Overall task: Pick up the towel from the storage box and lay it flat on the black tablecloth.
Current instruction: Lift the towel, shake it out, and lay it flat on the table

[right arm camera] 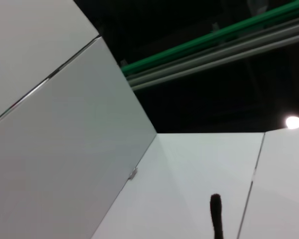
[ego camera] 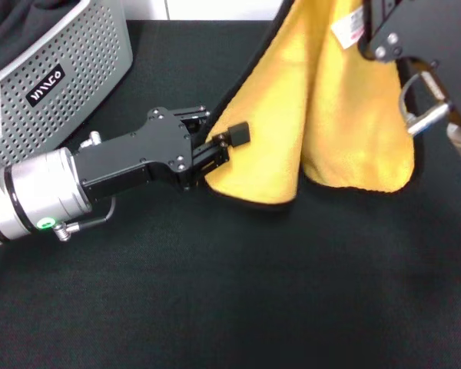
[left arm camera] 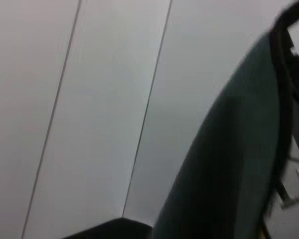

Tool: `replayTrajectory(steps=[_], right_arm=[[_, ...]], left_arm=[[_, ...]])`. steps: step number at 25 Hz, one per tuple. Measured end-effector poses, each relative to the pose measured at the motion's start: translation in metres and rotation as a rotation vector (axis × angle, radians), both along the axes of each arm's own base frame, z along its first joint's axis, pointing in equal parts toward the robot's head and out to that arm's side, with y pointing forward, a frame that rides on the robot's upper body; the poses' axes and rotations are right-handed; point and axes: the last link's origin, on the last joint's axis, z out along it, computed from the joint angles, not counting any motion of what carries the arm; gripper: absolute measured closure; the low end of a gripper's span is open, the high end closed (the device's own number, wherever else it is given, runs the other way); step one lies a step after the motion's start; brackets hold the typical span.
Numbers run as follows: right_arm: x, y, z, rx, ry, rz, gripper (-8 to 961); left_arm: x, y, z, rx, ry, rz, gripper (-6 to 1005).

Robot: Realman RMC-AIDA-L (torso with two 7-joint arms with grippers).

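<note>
Left gripper (ego camera: pixel 215 150) fingers on towel (ego camera: pixel 307 115) edge

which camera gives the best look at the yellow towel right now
The head view: the towel hangs with its yellow side out, the left gripper at its left edge. The left wrist view shows only a dark blurred fold, perhaps its back; the right wrist view shows none.

Lab booth: white panel walls (right arm camera: pixel 65 164), ceiling rails (right arm camera: pixel 214 45).

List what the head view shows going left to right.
Light grey perforated plastic storage box → left gripper, black, at the towel's lower left edge → hanging bright yellow microfibre towel → right gripper's black body, all over the black tablecloth.
</note>
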Motion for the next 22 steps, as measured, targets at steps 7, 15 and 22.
replayTrajectory(steps=[7,15,22], right_arm=[[0.003,0.008,0.013,-0.003,0.028,-0.001,932],[0.004,0.009,0.014,0.007,0.028,-0.011,929],[0.005,0.011,0.018,0.019,0.037,-0.018,926]], left_arm=[[-0.006,-0.004,-0.008,-0.012,0.021,0.005,723],[-0.007,-0.004,-0.014,-0.021,0.032,0.005,729],[-0.004,-0.003,-0.021,-0.045,0.048,-0.016,730]])
